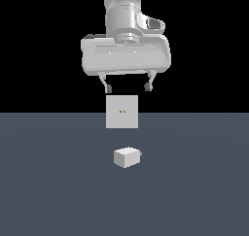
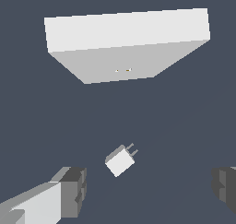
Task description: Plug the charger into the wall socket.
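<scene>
The charger (image 1: 127, 157) is a small off-white block lying on the dark grey floor, its prongs pointing to the exterior view's right. It also shows in the wrist view (image 2: 120, 162), with two prongs on one side. The wall socket (image 1: 121, 111) is a light-grey square plate standing upright behind the charger, with two yellowish holes near its centre; it shows in the wrist view too (image 2: 124, 61). My gripper (image 1: 127, 88) hangs open and empty high above the charger, its fingertips level with the top of the socket. In the wrist view one finger (image 2: 71, 191) stands on either side of the charger.
The dark grey floor (image 1: 53, 181) spreads around both things. Nothing else stands on it. The background above the floor is black.
</scene>
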Action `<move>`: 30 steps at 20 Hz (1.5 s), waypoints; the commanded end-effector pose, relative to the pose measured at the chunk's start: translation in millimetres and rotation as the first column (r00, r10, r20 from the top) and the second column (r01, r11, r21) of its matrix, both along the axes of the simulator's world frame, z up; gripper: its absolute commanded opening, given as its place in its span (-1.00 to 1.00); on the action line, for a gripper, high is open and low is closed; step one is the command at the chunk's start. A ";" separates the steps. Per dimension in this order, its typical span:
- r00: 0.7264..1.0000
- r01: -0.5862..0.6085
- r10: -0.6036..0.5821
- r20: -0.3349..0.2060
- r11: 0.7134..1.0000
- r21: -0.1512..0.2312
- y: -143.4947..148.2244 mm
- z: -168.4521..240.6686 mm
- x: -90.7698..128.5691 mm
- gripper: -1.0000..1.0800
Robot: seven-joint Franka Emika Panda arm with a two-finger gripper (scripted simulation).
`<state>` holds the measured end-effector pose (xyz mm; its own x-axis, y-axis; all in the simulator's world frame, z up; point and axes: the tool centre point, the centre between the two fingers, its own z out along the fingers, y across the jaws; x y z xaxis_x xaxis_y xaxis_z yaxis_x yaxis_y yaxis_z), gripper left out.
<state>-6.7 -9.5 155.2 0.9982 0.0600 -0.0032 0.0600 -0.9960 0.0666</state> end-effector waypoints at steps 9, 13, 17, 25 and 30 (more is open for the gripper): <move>0.999 0.037 -0.037 0.018 0.999 -0.003 -0.7 -3.3 -3.0 0.92; 0.996 0.083 -0.083 0.039 0.997 -0.006 -1.4 -7.4 -6.6 0.92; 0.987 0.144 -0.143 0.068 0.990 -0.008 -2.1 -13.1 -11.3 0.92; 0.948 0.291 -0.287 0.139 0.957 -0.006 -2.6 -27.6 -22.1 0.92; 0.912 0.374 -0.368 0.180 0.927 -0.001 -2.3 -36.6 -27.9 0.92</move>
